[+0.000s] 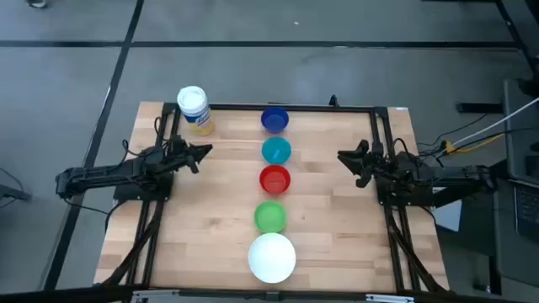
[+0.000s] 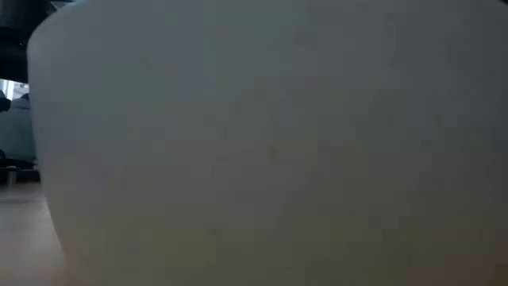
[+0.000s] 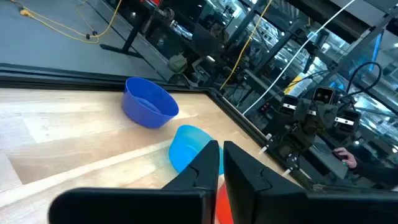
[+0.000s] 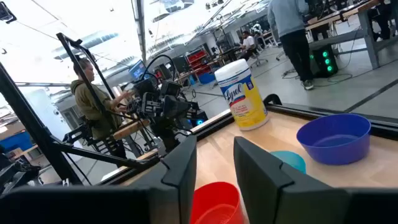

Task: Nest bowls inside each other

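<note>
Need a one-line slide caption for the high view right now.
Five bowls in a row, dark blue to white, none nested; left gripper and right gripper wait either side.

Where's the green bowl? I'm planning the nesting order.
In the high view, the green bowl sits mid-table in the row, between the red bowl and the white bowl.

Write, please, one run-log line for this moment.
left gripper: shut, empty, left of row | right gripper: open, empty, right of row | bowls: five in line, none nested | jar: upright

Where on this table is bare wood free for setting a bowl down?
Free: wood between the left gripper and the bowl column, and between that column and the right gripper. Crowded: the centre line, dark blue bowl to white bowl, and the jar corner.
</note>
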Available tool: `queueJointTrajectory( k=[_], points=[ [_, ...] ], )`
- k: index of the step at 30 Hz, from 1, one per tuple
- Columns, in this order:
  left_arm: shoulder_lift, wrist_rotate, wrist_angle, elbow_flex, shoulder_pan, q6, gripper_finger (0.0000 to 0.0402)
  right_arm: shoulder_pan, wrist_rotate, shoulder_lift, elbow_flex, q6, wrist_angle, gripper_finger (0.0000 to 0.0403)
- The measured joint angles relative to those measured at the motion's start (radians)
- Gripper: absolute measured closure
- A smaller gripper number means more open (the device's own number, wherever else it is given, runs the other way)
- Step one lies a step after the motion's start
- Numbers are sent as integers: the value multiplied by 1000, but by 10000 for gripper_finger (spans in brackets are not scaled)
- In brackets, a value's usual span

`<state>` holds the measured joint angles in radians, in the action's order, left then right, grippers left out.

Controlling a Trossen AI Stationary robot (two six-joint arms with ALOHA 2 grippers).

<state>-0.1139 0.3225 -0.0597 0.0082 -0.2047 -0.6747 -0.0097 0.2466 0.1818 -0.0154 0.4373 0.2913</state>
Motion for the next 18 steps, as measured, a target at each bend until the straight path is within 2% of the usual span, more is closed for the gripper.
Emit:
queueJointTrajectory(
  k=[7, 11, 15, 18],
  points=[
    [0, 4, 0, 0, 0, 1, 384, 0, -5, 0, 0, -4, -2, 299],
    [0, 9, -1, 0, 0, -20, 384, 0, -42, 0, 0, 1, -29, 297],
    [0, 6, -3, 0, 0, -89, 384, 0, -80, 0, 0, 57, -20, 289],
    [0, -9, -40, 0, 0, -80, 384, 0, -60, 0, 0, 122, 12, 282]
  ],
)
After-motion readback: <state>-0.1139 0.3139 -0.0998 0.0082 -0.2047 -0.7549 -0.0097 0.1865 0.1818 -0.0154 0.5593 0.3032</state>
